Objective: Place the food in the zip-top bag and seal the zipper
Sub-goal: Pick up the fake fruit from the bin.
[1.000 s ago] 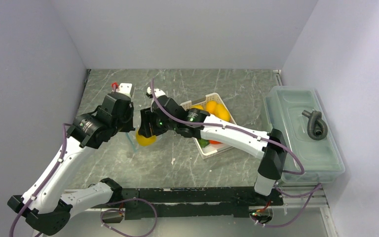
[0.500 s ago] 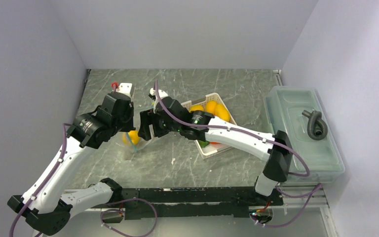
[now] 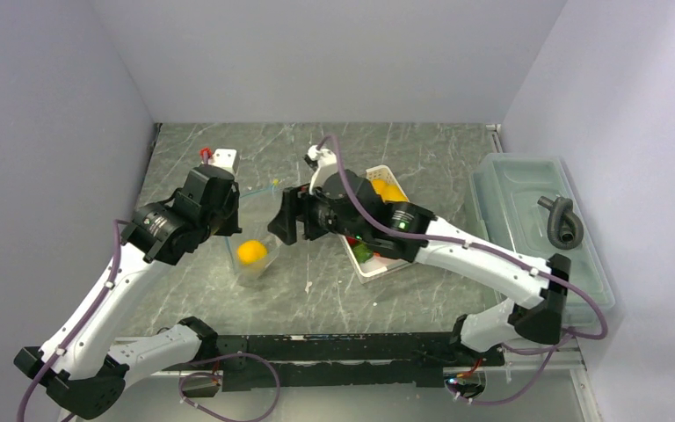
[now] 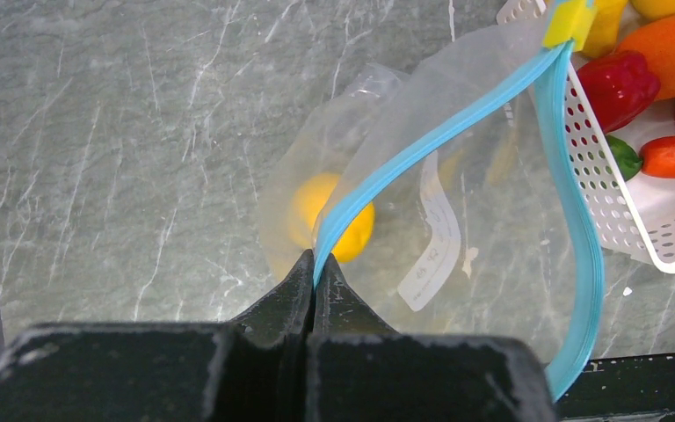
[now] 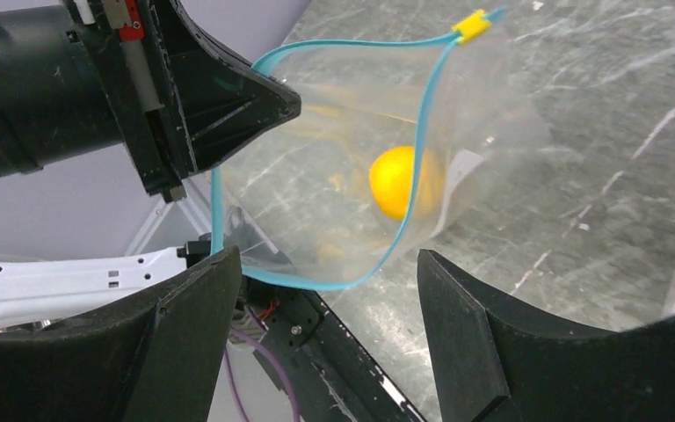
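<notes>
L gripper [image 4: 314, 264] clamped teal-blue zipper strip [image 4: 431, 145] of clear plastic bag [image 4: 483, 202]; 1 round yellow toy fruit [image 5: 395, 182] lay inside. R gripper [image 5: 330, 264] gaped, empty.

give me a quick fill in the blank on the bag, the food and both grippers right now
The left gripper is shut on the zip-top bag at its ____.
The number of food pieces inside the bag is ____: a lemon.
The right gripper is ____ and holds nothing.
The red pepper lies in the white ____.
Missing words: zipper; one; open; basket.
</notes>
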Tool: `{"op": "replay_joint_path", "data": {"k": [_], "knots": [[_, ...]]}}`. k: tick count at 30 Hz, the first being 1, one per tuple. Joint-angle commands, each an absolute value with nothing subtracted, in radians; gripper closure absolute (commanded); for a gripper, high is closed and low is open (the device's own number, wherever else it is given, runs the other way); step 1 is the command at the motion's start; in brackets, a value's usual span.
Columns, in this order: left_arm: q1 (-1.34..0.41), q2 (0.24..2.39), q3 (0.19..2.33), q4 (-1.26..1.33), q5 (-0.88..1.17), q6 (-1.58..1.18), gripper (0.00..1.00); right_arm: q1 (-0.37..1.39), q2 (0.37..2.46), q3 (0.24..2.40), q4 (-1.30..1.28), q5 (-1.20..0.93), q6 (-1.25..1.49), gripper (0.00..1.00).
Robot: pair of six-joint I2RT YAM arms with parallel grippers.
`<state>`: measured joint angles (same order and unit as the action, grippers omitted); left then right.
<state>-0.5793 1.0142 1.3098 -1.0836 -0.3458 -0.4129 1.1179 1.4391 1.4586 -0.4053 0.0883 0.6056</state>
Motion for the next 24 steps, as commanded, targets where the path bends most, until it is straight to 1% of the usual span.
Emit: {"op": "replay_joint_path", "data": {"k": [1, 6, 13, 18, 24], "knots": [[-0.579, 1.006, 1.312, -1.052, -0.353, -0.429, 1.00, 1.120, 1.326, 1.407, -0.400, 0.198, 0.584, 0.23], [-0.578, 1.010, 1.317, -1.058, -0.356, -0.425, 1.00, 1.117, 1.238, 1.356, -0.471, 0.347, 0.558, 0.21], [-0.579, 1.003, 1.315, -1.072, -0.379, -0.419, 1.00, 1.080, 1.192, 1.324, -0.599, 0.510, 0.514, 0.18], [-0.579, 1.002, 1.316, -1.077, -0.379, -0.416, 1.00, 0.993, 1.182, 1.299, -0.650, 0.505, 0.484, 0.18], [-0.579, 0.997, 1.321, -1.089, -0.381, -0.413, 1.00, 0.843, 1.232, 1.291, -0.724, 0.461, 0.456, 0.19]]}}
